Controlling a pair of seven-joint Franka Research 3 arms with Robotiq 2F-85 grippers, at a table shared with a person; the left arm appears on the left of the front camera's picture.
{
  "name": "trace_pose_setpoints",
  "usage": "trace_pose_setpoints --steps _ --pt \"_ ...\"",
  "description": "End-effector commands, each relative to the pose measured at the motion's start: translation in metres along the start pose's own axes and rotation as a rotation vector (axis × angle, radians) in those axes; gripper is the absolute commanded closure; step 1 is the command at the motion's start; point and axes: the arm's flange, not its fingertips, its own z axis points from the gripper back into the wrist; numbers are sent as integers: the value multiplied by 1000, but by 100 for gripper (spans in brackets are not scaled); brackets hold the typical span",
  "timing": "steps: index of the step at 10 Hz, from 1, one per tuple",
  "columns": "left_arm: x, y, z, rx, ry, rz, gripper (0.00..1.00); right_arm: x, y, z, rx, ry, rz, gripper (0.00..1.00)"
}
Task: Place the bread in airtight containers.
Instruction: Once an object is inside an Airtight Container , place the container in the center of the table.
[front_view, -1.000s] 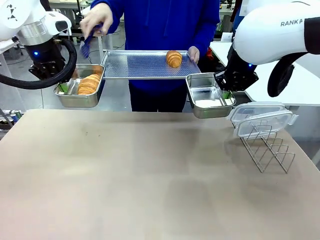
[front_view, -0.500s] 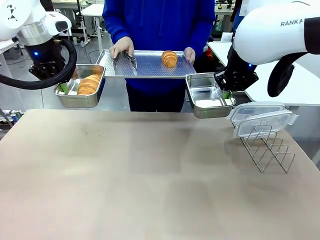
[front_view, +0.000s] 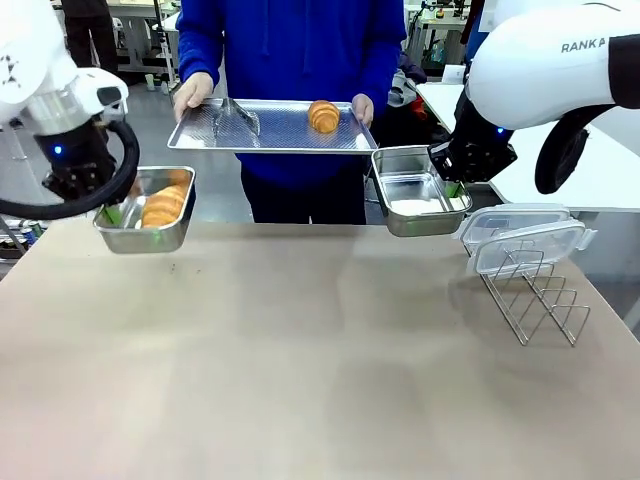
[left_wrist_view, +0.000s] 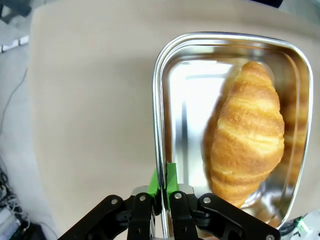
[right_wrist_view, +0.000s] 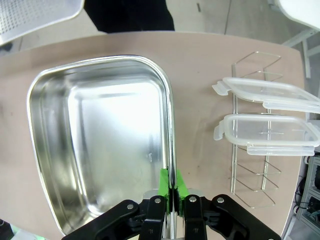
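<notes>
Our left pincer (left_wrist_view: 163, 178) is clamped on the rim of a steel box (left_wrist_view: 156, 100), one croissant (left_wrist_view: 247, 135) lying just beyond its fingers. Our right pincer (right_wrist_view: 172, 186) pinches a second box (right_wrist_view: 110, 130) by its rim. The other croissant (front_view: 322, 116) sits on a person's tray (front_view: 280, 135), farther out past that pincer.

A person in a blue top (front_view: 290, 50) holds a perforated tray (front_view: 285, 132) bearing tongs (front_view: 238, 118); a wire rack (front_view: 540, 300) stands on the tabletop (front_view: 300, 350).

Table (front_view: 300, 350) centre lies open; wire rack (front_view: 535, 300) with lids (front_view: 520, 235) crowds its right edge.
</notes>
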Motion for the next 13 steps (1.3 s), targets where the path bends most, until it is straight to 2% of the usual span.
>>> trace_pose_setpoints --steps 1,4,9,13 --pt "-22 -1 -17 -45 -27 40 96 1 1 3 3 -15 5 100" --pt "-27 0 -56 -28 -35 44 96 1 1 3 3 -15 5 100" --pt "-19 -11 -134 -57 50 -8 96 1 1 3 3 -15 5 100" --pt "-20 -22 -162 -50 65 9 96 1 1 3 3 -15 5 100"
